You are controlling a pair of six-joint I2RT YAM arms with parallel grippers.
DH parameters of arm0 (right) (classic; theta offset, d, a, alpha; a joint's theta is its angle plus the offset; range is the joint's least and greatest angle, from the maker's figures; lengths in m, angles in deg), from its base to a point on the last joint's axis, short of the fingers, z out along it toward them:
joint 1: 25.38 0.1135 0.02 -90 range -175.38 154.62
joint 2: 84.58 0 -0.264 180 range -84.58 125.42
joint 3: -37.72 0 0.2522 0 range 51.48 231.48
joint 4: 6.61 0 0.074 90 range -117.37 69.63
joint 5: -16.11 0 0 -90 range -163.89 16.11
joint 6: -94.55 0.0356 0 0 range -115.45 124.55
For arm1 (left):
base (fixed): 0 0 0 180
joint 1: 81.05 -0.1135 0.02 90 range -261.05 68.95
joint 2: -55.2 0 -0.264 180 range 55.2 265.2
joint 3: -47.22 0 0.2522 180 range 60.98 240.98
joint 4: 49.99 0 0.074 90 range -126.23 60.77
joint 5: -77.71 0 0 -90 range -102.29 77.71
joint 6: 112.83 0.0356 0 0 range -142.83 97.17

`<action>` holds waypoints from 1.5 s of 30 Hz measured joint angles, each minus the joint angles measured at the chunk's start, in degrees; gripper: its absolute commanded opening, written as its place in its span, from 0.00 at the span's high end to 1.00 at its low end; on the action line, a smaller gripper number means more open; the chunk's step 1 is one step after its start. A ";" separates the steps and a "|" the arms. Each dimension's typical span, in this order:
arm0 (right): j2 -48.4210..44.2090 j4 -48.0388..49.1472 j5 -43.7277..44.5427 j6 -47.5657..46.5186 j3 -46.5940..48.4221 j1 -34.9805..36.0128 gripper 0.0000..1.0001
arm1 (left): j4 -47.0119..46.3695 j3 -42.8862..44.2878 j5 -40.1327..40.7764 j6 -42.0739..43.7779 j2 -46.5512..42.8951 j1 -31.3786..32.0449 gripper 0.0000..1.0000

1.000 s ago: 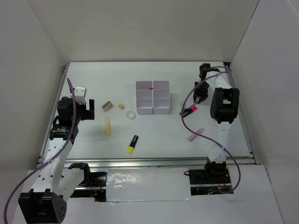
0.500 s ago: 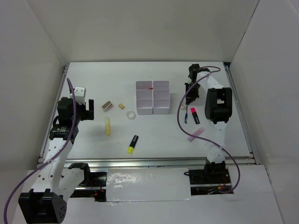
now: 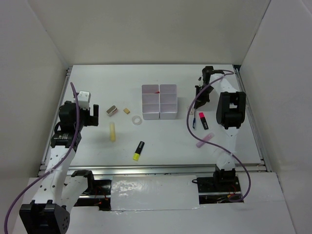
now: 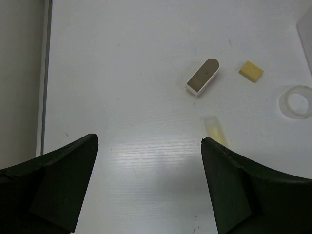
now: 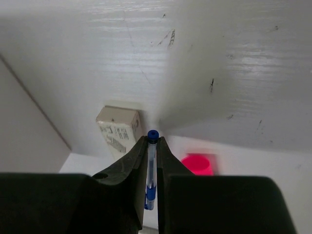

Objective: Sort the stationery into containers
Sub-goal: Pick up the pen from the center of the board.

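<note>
The right gripper (image 5: 152, 140) is clamped on a blue pen (image 5: 151, 170), right of the white compartment block (image 3: 159, 103). The left gripper (image 4: 148, 140) is spread wide near the metal clip (image 4: 203, 76).

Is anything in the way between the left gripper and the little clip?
No. Only bare table lies between the open left gripper and the clip; the tan eraser sits off to the clip's side.

White table (image 3: 165, 141) — faintly scuffed — walled on three sides by plain white panels (image 3: 146, 34).
</note>
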 measured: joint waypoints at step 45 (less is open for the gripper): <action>-25.94 1.53 -37.20 5.99 -18.86 14.71 1.00 | -12.57 11.19 -32.94 88.80 29.07 57.90 0.30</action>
